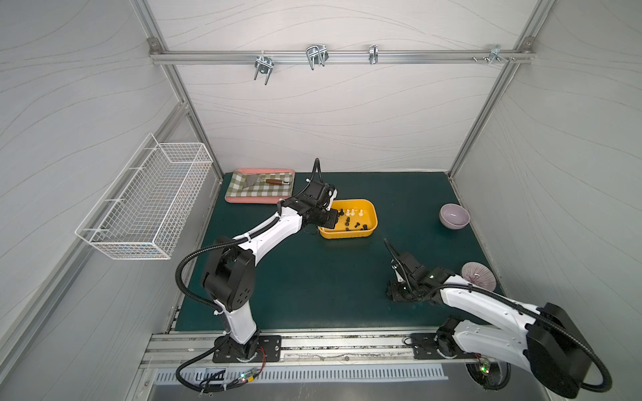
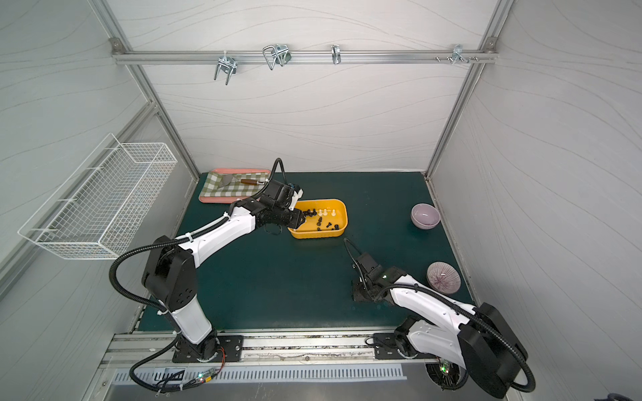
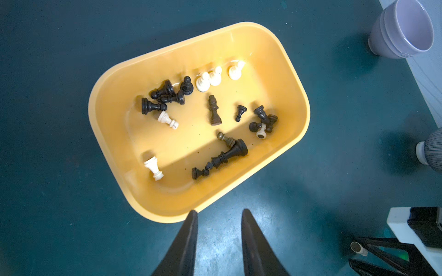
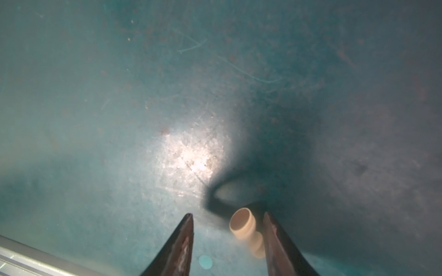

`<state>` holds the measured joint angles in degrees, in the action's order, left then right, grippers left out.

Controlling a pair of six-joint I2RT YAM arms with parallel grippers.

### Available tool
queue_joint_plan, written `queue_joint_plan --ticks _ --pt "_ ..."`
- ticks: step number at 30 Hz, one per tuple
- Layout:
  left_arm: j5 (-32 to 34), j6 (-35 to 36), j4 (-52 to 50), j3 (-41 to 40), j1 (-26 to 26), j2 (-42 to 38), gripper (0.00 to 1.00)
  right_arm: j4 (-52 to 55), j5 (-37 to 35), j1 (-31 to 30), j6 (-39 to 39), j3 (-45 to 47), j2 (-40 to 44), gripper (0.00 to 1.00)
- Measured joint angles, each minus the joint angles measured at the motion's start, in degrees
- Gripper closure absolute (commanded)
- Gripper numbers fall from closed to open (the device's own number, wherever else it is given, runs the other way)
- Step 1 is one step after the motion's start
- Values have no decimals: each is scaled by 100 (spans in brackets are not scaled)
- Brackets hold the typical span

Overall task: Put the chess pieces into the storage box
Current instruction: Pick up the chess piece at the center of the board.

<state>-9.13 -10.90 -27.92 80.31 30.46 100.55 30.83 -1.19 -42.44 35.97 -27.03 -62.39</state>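
Toward the back of the green tabletop [image 1: 312, 288], the yellow storage box [image 1: 347, 235] sits just right of the pink-rimmed checkered tray [image 1: 258, 199], which carries a trowel [image 1: 267, 181]. Inside the box, the left wrist view shows the chess pieces [image 3: 214, 111] scattered over the floor. They are mostly black with a few cream-white, and most lie on their sides. Three cream ones stand upright in a row near one long wall.

The left gripper [image 3: 219, 211] hangs at the box's left end, by its rim. Its jaws are apart with nothing between them.

Well apart from the box, near the front right, the right gripper [image 4: 228, 214] is low over the tabletop. Its jaws are spread to either side of one cream piece [image 4: 242, 223], which lies on its side outside the box. The piece sits closer to one finger, and whether it touches that finger I cannot tell.

A lavender bowl [image 1: 454, 216] and a ribbed bowl [image 1: 478, 276] stand along the right edge. A white wire basket [image 1: 146, 205] hangs on the left wall.
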Motion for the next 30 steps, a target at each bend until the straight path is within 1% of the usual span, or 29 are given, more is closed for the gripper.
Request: queue_joint_plan --ticks 8,19,30 --pt "-11 -28 0 -92 0 -2 67 57 -15 0 -35 -52 -127 56" --pt "-13 -28 33 -225 0 -68 67 254 -195 -133 -33 -256 -431 68" --pt "-11 -28 44 -247 0 -162 67 442 -385 -264 -33 -479 -754 77"
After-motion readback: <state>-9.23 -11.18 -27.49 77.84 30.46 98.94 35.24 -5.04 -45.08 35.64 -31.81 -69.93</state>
